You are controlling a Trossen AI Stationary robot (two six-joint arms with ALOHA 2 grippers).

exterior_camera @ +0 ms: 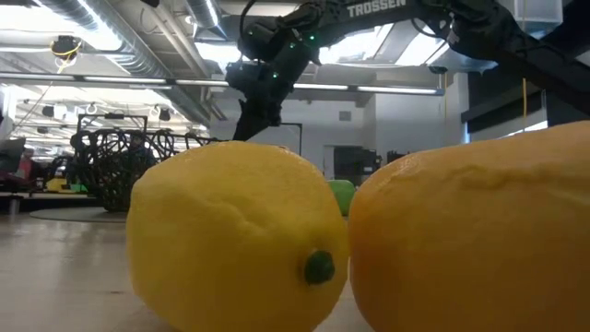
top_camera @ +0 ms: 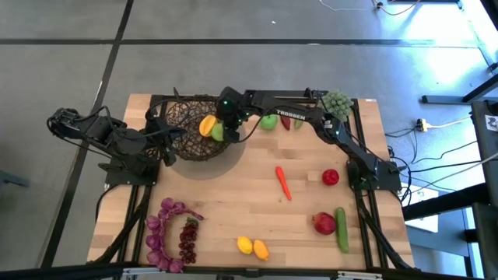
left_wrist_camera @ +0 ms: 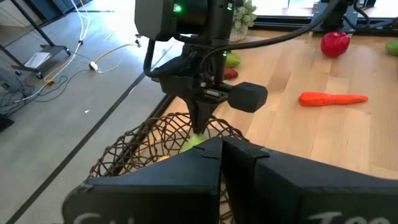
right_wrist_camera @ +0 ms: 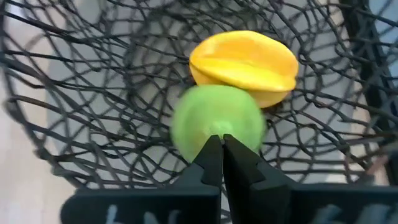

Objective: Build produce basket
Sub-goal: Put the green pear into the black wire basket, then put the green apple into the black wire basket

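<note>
Right claw (right_wrist_camera: pixel 222 144) sits pinched together over the basket (top_camera: pixel 187 124), touching the green apple (right_wrist_camera: pixel 214 121) beside the star fruit. Probably best lifting straight up, clear of the wire. Left claw (left_wrist_camera: pixel 221 149) is closed too, by the rim.

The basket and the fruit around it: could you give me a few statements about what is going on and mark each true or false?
1. The basket already holds a yellow-orange star fruit. True.
2. The right tool is directly above a green apple in the basket. True.
3. The carrot lies inside the basket. False: it lies on the bare table, right of the basket.
4. The two lemons sit at the far edge beside the bushy green clump. False: they lie near the front edge.
5. The left tool is shut, close to the basket rim. True.
</note>
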